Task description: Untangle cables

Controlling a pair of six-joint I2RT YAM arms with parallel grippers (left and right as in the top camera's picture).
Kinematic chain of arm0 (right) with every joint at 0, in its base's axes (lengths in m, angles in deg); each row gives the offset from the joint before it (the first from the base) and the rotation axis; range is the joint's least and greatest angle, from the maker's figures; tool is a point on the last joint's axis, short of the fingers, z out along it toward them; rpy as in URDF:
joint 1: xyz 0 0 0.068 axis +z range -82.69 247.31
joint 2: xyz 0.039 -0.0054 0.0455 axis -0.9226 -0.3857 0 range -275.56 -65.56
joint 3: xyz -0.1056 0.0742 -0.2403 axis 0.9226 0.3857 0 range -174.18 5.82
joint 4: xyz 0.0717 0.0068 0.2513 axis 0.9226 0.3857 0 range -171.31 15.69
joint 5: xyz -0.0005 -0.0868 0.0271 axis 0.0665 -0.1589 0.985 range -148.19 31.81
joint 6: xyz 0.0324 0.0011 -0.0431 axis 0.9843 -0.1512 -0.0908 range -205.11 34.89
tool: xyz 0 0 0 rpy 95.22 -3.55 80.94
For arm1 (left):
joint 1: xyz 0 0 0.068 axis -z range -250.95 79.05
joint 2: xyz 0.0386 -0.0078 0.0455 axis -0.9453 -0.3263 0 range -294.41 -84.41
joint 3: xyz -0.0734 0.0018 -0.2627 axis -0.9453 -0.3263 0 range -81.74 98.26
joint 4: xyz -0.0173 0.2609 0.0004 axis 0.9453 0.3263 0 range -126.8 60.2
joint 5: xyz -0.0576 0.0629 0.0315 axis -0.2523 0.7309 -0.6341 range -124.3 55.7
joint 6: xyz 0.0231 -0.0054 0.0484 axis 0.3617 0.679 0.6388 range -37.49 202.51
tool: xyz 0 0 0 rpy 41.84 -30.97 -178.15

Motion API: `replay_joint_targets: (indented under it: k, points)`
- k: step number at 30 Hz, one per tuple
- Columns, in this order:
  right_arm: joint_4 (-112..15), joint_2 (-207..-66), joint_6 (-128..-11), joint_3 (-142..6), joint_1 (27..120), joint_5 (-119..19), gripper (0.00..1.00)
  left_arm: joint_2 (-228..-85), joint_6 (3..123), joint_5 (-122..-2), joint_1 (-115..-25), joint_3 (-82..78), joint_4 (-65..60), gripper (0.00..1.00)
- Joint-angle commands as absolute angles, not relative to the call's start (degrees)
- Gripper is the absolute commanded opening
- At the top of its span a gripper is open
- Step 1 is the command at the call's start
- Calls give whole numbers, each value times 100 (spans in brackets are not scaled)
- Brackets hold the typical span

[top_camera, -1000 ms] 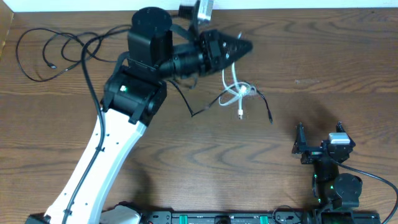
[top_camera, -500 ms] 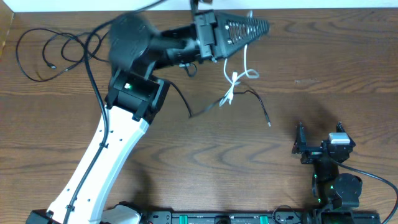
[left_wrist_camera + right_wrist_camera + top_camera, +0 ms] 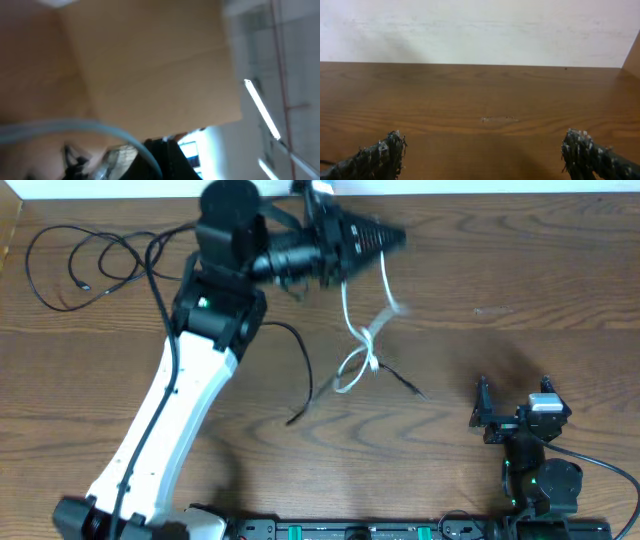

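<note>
My left gripper (image 3: pixel 394 240) is raised over the back of the table, pointing right, and is shut on the white cable (image 3: pixel 347 315). The cable hangs from it in a blurred loop down to a knot (image 3: pixel 368 364). There a thin black cable (image 3: pixel 306 385) is tangled with it, one end trailing front left and a short end (image 3: pixel 408 385) trailing right. The left wrist view is blurred and shows the white cable (image 3: pixel 107 129) arcing across. A second black cable (image 3: pixel 75 265) lies coiled at the back left. My right gripper (image 3: pixel 510 412) (image 3: pixel 487 159) rests open at the front right, nothing between its fingers.
The left arm's white link (image 3: pixel 160 430) slants across the left half of the table. A thin black cord (image 3: pixel 600 462) runs from the right gripper. A white wall (image 3: pixel 480 30) stands behind the table's far edge.
The left gripper has swung and pulled back left while holding the white cable. The knot and the tangled black cable have slid toward the front and left.
</note>
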State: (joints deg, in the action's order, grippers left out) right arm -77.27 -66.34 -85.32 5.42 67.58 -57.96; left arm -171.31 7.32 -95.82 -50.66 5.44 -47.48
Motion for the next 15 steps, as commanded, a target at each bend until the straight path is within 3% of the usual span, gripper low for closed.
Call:
replay_joint_targets:
  k: [1, 4, 7, 15]
  points:
    - [-7699, -6612, -8453, 553, 6826, -5803, 99, -16855, -593, -9999, -5258, 732, -6647, 7]
    - [-7699, -6612, -8451, 553, 6826, -5803, 99, -16853, -777, -10191, -5296, 732, -7744, 8]
    - [-7699, -6612, -8453, 553, 6826, -5801, 99, -16857, -718, -10342, -5293, 732, -7698, 8]
    - [-7699, -6612, -8451, 553, 6826, -5801, 99, -16908, 362, -10458, -5293, 732, -5235, 8]
